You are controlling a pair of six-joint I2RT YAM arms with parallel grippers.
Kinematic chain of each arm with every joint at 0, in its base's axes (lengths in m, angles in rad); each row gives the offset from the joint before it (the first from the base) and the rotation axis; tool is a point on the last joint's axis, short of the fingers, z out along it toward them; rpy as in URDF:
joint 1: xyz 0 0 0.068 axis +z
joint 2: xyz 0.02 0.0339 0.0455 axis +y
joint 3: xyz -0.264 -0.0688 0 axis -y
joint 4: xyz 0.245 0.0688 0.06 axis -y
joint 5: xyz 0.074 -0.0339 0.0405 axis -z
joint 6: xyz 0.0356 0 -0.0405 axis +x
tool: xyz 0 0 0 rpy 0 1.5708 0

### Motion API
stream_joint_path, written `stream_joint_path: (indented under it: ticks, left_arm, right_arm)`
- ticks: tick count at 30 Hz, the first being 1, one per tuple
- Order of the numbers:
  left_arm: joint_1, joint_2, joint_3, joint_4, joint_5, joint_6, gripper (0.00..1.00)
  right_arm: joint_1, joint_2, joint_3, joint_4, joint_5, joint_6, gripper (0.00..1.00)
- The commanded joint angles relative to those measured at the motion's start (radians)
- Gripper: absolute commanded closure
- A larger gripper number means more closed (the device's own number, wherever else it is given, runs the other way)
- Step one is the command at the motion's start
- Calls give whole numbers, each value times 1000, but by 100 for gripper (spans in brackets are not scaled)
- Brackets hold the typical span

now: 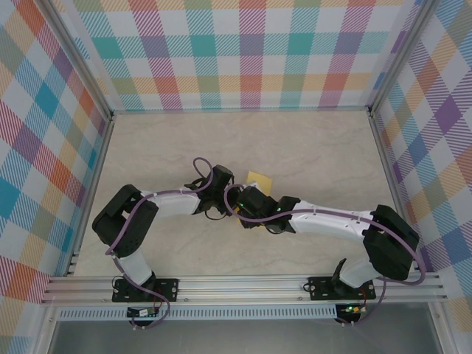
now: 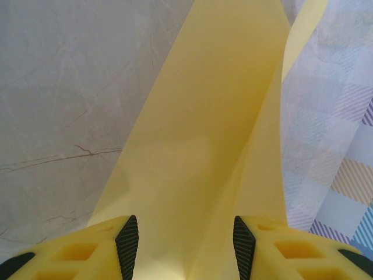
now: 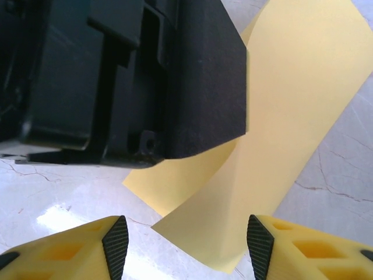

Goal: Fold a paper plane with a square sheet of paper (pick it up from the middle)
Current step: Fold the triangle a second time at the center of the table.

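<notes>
Empty above the paper, the left end effector (image 2: pixel 185 245) stands about half open. Its two dark pads sit apart above the square sheet of paper (image 2: pixel 204 146), which bows into a shallow trough between them and runs out away from the wrist, resting on the bench (image 2: pixel 58 116). The right end effector (image 3: pixel 187 242) gapes wide and holds nothing; a free corner of the sheet lies on the bench below, seen between its fingers, touching neither pad. Close beyond it sits a black housing (image 3: pixel 116 76), most likely the left wrist, with the paper passing behind it. From above, the two wrists meet near the middle of the bench, and a small patch of yellow shows just on their far side.

The step in hand looks like an early fold, with the sheet loosely folded on the bench and neither arm holding it. Next, the right fingers would need to close on that corner and carry it across squarely, without dragging the sheet along.

The paper is plain yellow, thin and limp, softly curved. It has one faint lengthwise valley, no sharp crease that I can make out, and no dart shape yet.
</notes>
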Motion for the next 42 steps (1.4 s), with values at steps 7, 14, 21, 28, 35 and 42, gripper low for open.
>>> stream_joint_path:
  ticks: [7,14,21,28,35,42]
  left_arm:
    - [11,0,21,5,20,15,51]
    - [11,-2,22,1,22,16,51]
    - [12,0,22,-2,23,20,51]
    - [13,-7,19,-11,18,24,51]
    - [15,-12,20,-21,15,32,51]
    - [15,-25,20,-60,-12,45,50]
  right_arm:
    - [19,25,23,-5,-47,-36,35]
    - [29,56,46,-47,65,-6,43]
    - [34,4,16,-48,93,2,58]
    - [34,-17,6,-73,100,10,75]
    - [33,-4,13,-82,91,10,89]
    - [-29,-27,4,-47,-61,-9,92]
